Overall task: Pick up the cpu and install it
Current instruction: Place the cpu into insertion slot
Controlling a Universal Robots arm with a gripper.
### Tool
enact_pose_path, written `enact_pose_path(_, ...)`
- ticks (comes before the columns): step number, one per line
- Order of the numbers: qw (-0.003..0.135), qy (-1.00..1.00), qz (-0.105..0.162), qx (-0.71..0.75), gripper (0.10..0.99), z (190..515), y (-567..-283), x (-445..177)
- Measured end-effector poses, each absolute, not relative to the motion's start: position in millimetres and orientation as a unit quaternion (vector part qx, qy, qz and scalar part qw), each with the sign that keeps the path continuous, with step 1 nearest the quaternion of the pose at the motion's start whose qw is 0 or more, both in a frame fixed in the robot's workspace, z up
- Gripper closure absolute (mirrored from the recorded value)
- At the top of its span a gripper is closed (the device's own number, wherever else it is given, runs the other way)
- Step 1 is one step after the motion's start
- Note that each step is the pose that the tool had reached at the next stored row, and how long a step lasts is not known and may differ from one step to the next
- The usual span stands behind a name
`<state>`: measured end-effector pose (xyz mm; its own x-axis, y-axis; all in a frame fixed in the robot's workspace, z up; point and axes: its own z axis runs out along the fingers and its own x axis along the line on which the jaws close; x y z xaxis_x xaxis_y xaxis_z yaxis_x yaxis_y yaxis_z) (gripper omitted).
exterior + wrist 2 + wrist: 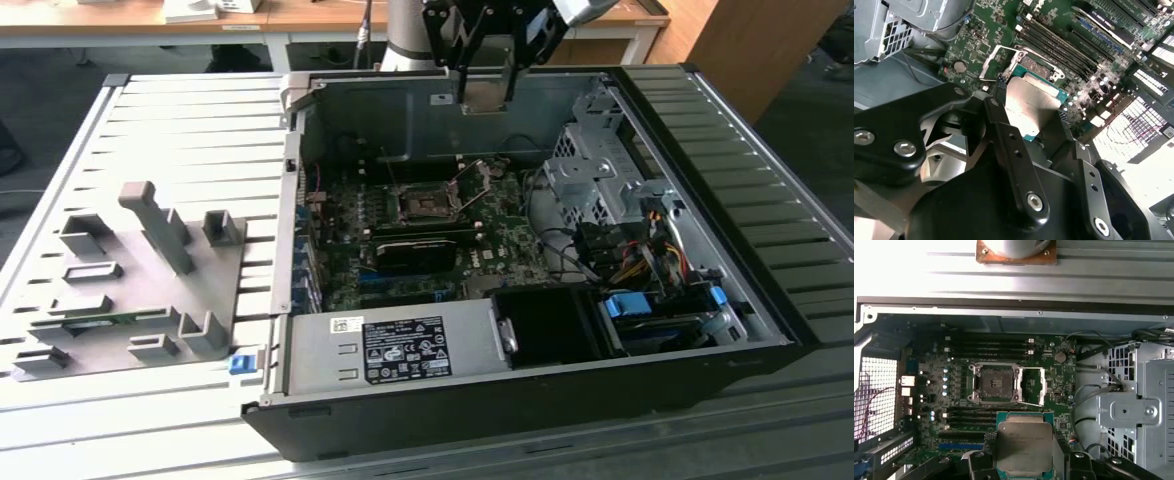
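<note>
My gripper (pixel 486 88) hangs above the far wall of the open computer case (pixel 747 230), shut on the cpu (pixel 485 96), a small flat square chip. In the first wrist view the cpu (pixel 1022 444) shows its silvery-grey top with a green rim, clamped between the black fingers (pixel 977 461). The second wrist view has the cpu (pixel 1030 102) in front of the motherboard. The dark square socket (pixel 993 384) lies on the green motherboard (pixel 497 232) below, with its metal frame (pixel 1033 386) swung open beside it. The socket (pixel 427 205) holds no chip.
In the exterior view a grey holder tray (pixel 134 290) with upright slots lies left of the case. Inside the case are a power supply (pixel 400 345), a black fan housing (pixel 554 325), a metal drive cage (pixel 601 170) and loose cables (pixel 641 255). Memory slots (pixel 986 347) flank the socket.
</note>
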<state>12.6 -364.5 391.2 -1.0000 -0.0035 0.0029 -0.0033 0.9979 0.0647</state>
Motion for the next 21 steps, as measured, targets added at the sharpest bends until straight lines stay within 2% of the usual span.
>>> enact_pose_path(21, 0.001, -0.999, -0.03, -0.017, 0.557, 390.5, -364.5, 12.6)
